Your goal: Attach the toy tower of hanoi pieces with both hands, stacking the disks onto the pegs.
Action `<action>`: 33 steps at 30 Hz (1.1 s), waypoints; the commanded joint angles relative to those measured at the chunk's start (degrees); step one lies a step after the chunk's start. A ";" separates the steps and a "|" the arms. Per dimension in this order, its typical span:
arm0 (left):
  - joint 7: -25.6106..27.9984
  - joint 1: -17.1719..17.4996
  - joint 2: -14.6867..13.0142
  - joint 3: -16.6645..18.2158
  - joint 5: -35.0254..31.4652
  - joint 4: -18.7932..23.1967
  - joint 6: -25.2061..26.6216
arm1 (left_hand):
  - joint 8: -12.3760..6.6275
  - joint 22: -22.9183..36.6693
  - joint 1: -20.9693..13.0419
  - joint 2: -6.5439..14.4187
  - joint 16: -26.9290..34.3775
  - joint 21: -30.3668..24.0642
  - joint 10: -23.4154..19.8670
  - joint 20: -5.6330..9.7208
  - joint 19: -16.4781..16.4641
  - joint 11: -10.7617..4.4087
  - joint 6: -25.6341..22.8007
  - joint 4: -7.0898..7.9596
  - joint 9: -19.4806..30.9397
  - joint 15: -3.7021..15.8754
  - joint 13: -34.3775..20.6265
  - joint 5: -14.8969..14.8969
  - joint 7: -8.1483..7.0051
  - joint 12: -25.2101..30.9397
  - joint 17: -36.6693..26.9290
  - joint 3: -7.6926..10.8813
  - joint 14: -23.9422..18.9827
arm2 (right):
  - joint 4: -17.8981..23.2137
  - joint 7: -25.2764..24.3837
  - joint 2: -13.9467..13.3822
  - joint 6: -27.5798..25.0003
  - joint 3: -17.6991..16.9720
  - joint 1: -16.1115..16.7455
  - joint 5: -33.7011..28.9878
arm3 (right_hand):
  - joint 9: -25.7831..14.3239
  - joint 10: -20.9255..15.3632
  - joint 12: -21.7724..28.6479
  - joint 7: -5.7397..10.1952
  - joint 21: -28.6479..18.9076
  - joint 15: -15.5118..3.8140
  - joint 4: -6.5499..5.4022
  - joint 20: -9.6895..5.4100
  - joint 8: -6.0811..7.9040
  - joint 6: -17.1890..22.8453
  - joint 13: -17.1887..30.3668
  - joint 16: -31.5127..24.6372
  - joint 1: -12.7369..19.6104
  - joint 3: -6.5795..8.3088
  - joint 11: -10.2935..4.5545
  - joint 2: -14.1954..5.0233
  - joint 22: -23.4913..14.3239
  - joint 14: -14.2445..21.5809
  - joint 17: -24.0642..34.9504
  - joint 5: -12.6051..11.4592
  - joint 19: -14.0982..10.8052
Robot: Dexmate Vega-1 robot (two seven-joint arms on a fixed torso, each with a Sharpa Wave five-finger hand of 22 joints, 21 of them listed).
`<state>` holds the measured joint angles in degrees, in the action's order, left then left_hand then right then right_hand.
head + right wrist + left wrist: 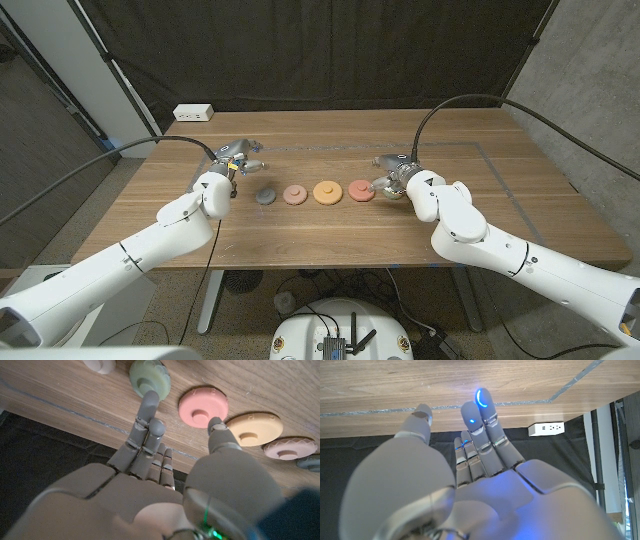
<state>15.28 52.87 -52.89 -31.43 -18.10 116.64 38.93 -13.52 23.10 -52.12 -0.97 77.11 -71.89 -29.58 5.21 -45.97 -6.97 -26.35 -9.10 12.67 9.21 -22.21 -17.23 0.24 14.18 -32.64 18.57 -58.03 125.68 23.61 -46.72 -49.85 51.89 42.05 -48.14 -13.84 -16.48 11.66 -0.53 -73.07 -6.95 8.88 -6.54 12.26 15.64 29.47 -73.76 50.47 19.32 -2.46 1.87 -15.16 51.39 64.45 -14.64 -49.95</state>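
Disks sit in a row mid-table on the wooden table, black curtain behind: grey disk, pink disk, orange disk, red disk. Right hand, fingers spread, holding nothing, is just beside the red one; left hand, open and empty, waits near the grey.

No lettering, label, brand or number can be read anywhere here. The disks carry only raised rim patterns (no characters on them), and the white power strip at the table's far edge is too small to show any print.
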 commanded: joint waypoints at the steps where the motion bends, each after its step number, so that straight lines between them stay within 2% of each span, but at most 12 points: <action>1: 0.65 0.66 -0.03 0.33 0.52 0.11 -0.45 | 0.30 0.01 -0.12 0.76 0.30 -0.34 -0.72 6.58 0.27 0.09 -0.66 -0.03 0.09 3.40 -0.29 -0.49 -0.05 -0.10 -0.01 -0.21 -0.66 | -0.56 1.78 1.52 0.72 -0.33 0.39 -1.77 | -0.12 -0.13 -0.02 0.06 -0.49 -5.54 0.04 -5.54 0.22 -0.13 -0.01 0.01 0.38 -0.04 0.16 -0.24 0.06 -0.29 0.10 -0.37 0.05; 12: 0.79 0.73 0.03 0.12 0.44 -0.20 -1.36 | 0.43 -0.51 -0.19 0.89 0.46 -0.81 -0.71 6.59 0.45 0.07 -0.72 -0.09 0.13 3.40 -0.52 -0.59 -0.04 -0.35 0.09 -0.22 -0.56 | -1.70 2.92 3.40 0.64 0.19 0.43 -3.54 | -0.10 0.16 -0.06 -0.18 -0.84 -5.54 0.05 -5.54 0.19 -0.32 0.01 0.11 0.49 -0.18 0.28 -0.30 0.29 -0.42 -0.04 -0.38 0.13; 17: 0.74 0.77 -0.01 0.24 0.47 -0.13 -1.25 | 0.46 -0.67 -0.17 0.92 0.55 -0.97 -0.89 6.59 0.49 0.10 -0.77 -0.08 0.14 3.40 -0.60 -0.61 0.05 -0.36 0.11 -0.25 -0.60 | -2.97 5.83 5.09 -1.58 1.87 -0.99 -6.48 | -0.08 0.13 -0.03 -0.24 -1.02 -5.54 0.03 -5.54 -0.08 -1.08 0.02 -0.14 0.52 -0.25 0.27 -0.34 0.41 -0.15 0.17 -0.40 0.18; 27: 0.92 1.14 0.05 0.53 0.92 -0.33 -0.97 | 0.53 -1.12 -0.05 1.02 0.74 -1.41 -1.06 6.56 0.52 -0.11 -0.92 -0.03 0.17 3.40 -0.78 -0.66 0.08 -0.48 0.18 -0.32 -0.64 | -4.61 6.90 6.88 -0.73 2.32 -1.89 -7.18 | -0.02 0.47 -0.09 -0.32 -1.93 -5.54 0.02 -5.53 0.07 -1.18 -0.06 -0.05 0.66 -0.59 0.57 -0.48 0.84 -0.24 0.07 -0.51 0.50; 30: 1.08 1.24 0.07 0.65 1.10 -0.41 -1.12 | 0.58 -1.36 -0.01 1.03 0.76 -1.63 -1.06 6.58 0.51 0.89 -0.94 -0.04 0.18 3.40 -0.84 -0.68 0.07 -0.59 0.29 -0.36 -0.60 | -5.09 7.31 7.17 -0.37 2.41 -2.21 -7.25 | -0.01 0.69 -0.16 -0.34 -2.09 -5.54 0.02 -5.53 0.04 -1.32 -0.10 -0.03 0.70 -0.66 0.47 -0.49 0.95 -0.26 0.05 -0.53 0.60; 33: 1.12 1.27 0.06 0.67 1.22 -0.50 -1.12 | 0.60 -1.59 0.00 1.05 0.79 -1.83 -0.99 6.59 0.57 0.93 -1.02 -0.06 0.20 3.40 -0.92 -0.70 0.07 -0.71 0.38 -0.38 -0.55 | -5.45 8.17 7.43 -0.35 2.69 -2.64 -7.66 | 0.00 0.78 -0.18 -0.37 -2.19 -5.54 0.02 -5.53 0.00 -1.45 -0.11 0.15 0.72 -0.69 0.47 -0.49 0.96 -0.45 -0.13 -0.53 0.60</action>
<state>16.13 53.86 -52.84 -31.06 -17.34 116.38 37.82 -13.09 21.53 -52.20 -0.44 77.56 -73.34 -30.53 5.04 -45.53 -6.47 -26.87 -8.95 12.66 9.32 -23.01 -17.63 0.46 13.52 -32.30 18.39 -58.36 121.87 29.57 -40.93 -50.47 53.71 40.66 -54.40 -13.85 -16.06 11.66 -0.73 -74.81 -6.96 8.93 -6.44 12.26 14.40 29.20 -73.81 51.00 18.96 -2.05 1.33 -14.09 51.40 64.34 -14.86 -49.44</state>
